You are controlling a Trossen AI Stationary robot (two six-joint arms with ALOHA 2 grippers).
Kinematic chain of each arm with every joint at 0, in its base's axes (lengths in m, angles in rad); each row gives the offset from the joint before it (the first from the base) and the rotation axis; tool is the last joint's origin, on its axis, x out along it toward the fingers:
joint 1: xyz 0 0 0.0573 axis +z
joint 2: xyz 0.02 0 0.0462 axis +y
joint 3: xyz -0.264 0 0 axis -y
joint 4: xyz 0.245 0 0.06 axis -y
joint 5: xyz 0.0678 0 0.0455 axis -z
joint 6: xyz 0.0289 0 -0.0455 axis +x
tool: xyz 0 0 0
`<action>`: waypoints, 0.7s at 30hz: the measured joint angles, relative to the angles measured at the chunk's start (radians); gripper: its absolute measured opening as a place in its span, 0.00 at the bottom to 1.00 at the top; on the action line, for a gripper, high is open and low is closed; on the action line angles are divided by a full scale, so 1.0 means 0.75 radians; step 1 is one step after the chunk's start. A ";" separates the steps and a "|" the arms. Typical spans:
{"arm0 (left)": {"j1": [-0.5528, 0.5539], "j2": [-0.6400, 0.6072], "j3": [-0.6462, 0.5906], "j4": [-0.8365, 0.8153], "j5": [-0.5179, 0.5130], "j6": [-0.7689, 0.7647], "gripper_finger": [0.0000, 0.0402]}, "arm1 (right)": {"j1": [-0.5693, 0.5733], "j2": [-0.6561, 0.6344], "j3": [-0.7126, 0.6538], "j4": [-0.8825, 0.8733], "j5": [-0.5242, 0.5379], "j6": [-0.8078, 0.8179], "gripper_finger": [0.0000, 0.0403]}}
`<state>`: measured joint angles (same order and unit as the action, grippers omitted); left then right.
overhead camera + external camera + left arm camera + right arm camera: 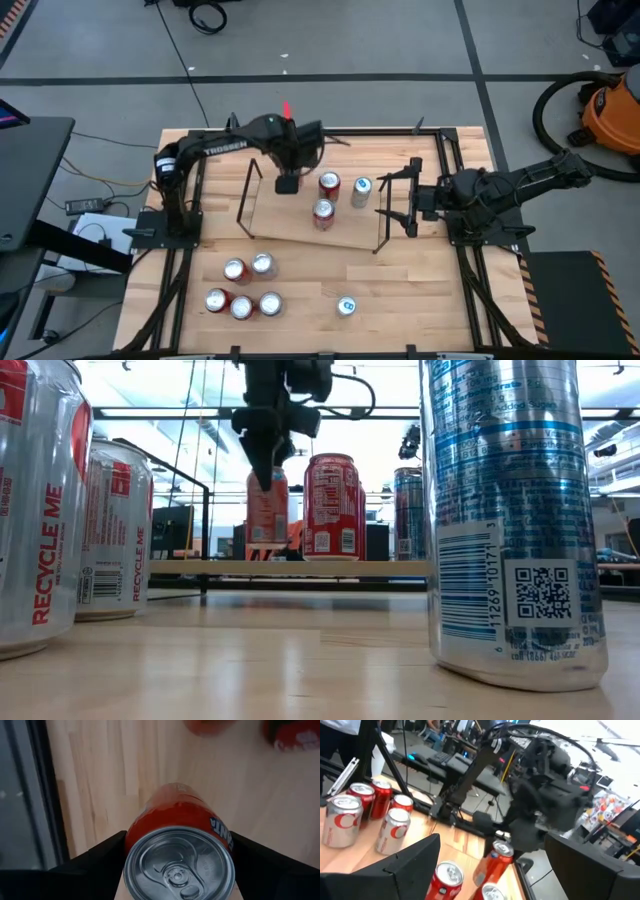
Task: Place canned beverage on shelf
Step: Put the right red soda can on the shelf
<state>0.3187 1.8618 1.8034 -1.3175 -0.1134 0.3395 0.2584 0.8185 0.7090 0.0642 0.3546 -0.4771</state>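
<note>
The shelf (300,232) is a light-wood board with black wire frames at its two short ends, lying mid-table. Two red cans (329,185) (323,213) and a silver can (361,190) stand on it. My left gripper (287,182) is over the shelf's far left part, shut on an orange-red can (175,820), which also shows in the low view (267,510). The gripper hides the can in the high view. My right gripper (403,200) is open and empty at the shelf's right wire frame. My left gripper pinches the orange-red can between its two fingers, one on each side of the wall just below the top rim (131,836). The fingers (262,455) come from above, pointing down. The can is upright; whether its base stands on the board or hangs just above it, I cannot tell.
Several red and silver cans (245,285) stand in a cluster at the near left of the table. A blue-and-silver can (346,306) stands alone near the front and fills the right of the low view (510,510). Black rails (465,270) edge the tabletop.
</note>
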 joint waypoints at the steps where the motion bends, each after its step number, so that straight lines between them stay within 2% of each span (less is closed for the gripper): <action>1: 0.022 0.000 0.000 0.004 0.045 0.028 0.77 | 0.000 0.000 0.000 -0.013 0.013 0.007 0.91; 3: 0.056 0.001 0.000 0.003 0.100 0.094 0.77 | 0.000 -0.002 0.000 -0.032 0.049 0.016 0.91; 10: 0.094 0.001 0.000 -0.001 0.139 0.335 0.77 | 0.000 -0.005 0.000 -0.006 0.091 0.002 0.91; 16: 0.026 0.001 0.000 0.002 0.149 0.459 0.77 | -0.001 -0.005 0.000 0.112 0.126 -0.099 0.91; 21: -0.047 0.002 0.001 0.001 0.144 0.695 0.77 | -0.032 -0.005 0.000 0.137 0.130 -0.144 0.91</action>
<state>0.2838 1.8629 1.8038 -1.3167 -0.0055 0.8605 0.2342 0.8150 0.7090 0.1668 0.4522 -0.5853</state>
